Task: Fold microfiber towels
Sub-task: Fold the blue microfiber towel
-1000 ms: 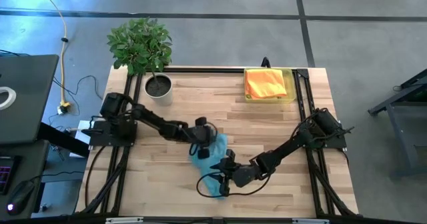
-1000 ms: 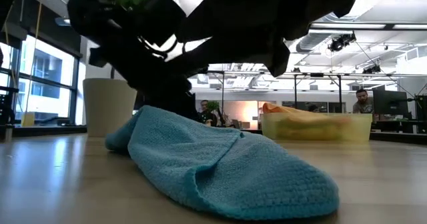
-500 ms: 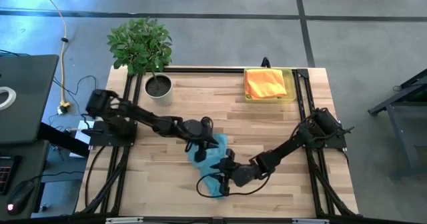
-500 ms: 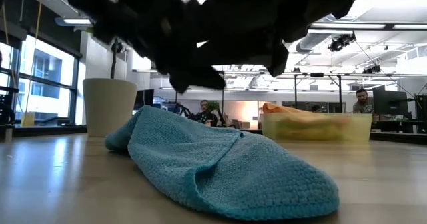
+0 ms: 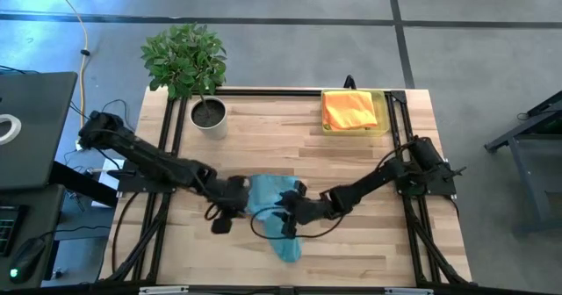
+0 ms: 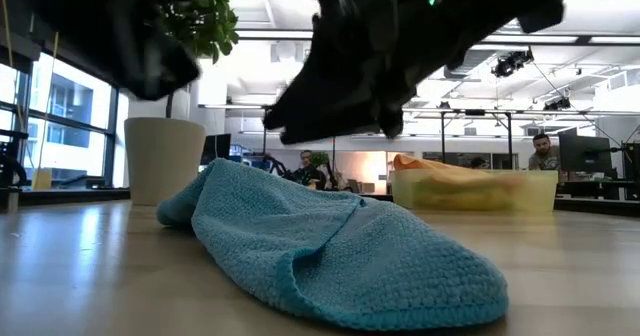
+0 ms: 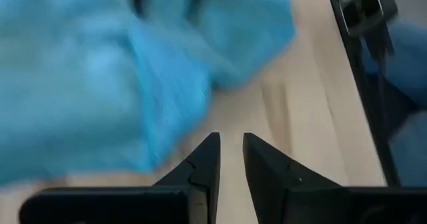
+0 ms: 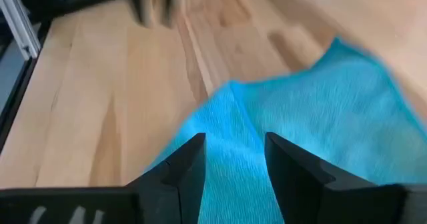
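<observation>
The light blue towel (image 5: 274, 209) lies crumpled on the wooden table near its front middle, one end trailing toward the near edge; it also shows in the low view (image 6: 330, 256). My left gripper (image 5: 223, 216) hovers just off the towel's left side, fingers a little apart and empty; its wrist view (image 7: 228, 159) shows bare wood between them and the towel (image 7: 100, 77) beyond. My right gripper (image 5: 284, 218) is open above the towel's middle (image 8: 280, 124), clear of it. An orange towel (image 5: 349, 109) lies in the yellow tray (image 5: 384, 124). The other towels are out of view.
A potted plant (image 5: 207, 112) stands at the table's far left. The tray sits at the far right corner. Black frame rails (image 5: 172, 146) run along both side edges. Bare wood lies between the towel and the tray. People show in the room behind (image 6: 545, 148).
My left gripper has drawn back from the towel's far end toward the table's left and near edge, off the cloth. My right gripper has come down slightly and gone a little toward the far edge, over the towel's middle. The towel lies as before.
</observation>
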